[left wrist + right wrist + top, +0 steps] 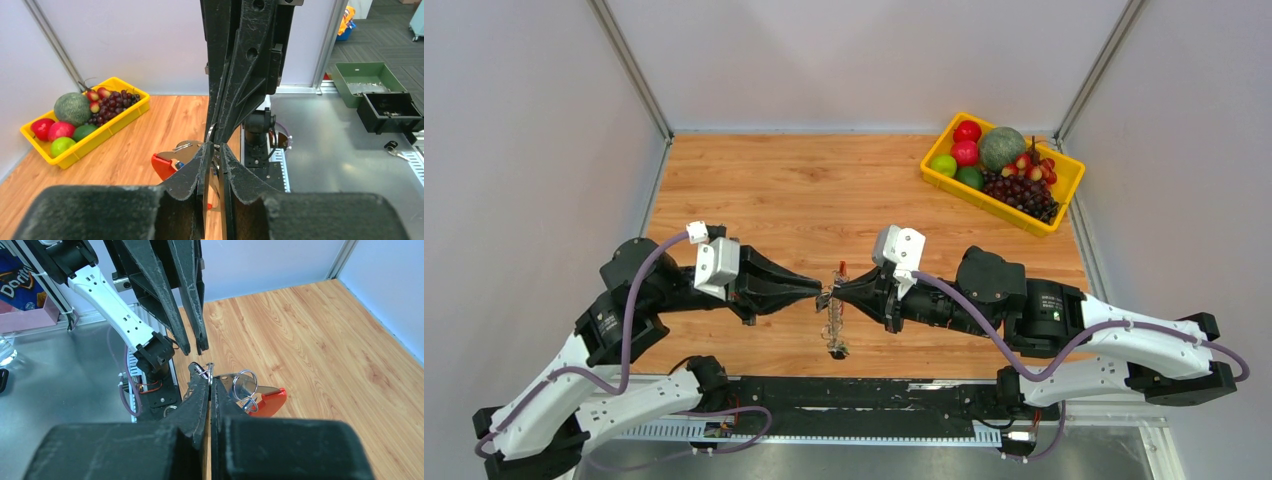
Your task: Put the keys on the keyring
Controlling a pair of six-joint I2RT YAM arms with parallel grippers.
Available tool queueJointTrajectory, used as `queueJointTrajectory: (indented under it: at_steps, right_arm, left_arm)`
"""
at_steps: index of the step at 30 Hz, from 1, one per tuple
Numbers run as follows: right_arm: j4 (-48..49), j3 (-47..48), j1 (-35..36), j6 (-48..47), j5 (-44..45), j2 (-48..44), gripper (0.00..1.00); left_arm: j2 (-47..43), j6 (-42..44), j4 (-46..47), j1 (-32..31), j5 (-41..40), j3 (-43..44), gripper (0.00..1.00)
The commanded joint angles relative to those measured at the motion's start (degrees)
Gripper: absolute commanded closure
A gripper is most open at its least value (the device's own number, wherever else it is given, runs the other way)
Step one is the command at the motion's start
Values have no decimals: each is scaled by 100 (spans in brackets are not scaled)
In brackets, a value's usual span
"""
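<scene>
The keyring (842, 269), a grey strip with a red curved part, hangs in the air between my two grippers above the table's near middle. My right gripper (836, 293) is shut on its grey strip (227, 381); the red part (270, 401) and silver wire rings (245, 383) stick out to the right. The keys (835, 335) dangle below the meeting point, too small to tell colours. My left gripper (820, 291) meets it tip to tip, its jaws almost closed on a silver wire ring (215, 146). The grey strip (186, 154) shows just behind the left fingertips.
A yellow fruit tray (969, 196) stands at the table's far right corner; it also shows in the left wrist view (100, 134). A green bin (367, 80) and a black bin (390, 110) sit on the metal bench beyond the table's near edge.
</scene>
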Motion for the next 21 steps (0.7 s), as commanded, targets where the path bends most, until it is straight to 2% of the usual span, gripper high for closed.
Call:
queueJointTrajectory:
  at_steps: [1,21]
  right_arm:
    - [414,97,56,5,44,-171,100]
    - [480,130,131,-95,88,-164,100]
  left_arm:
    - [129,-124,349,-4,162,-59,81]
    - [291,-226,663,-5,277,-256,81]
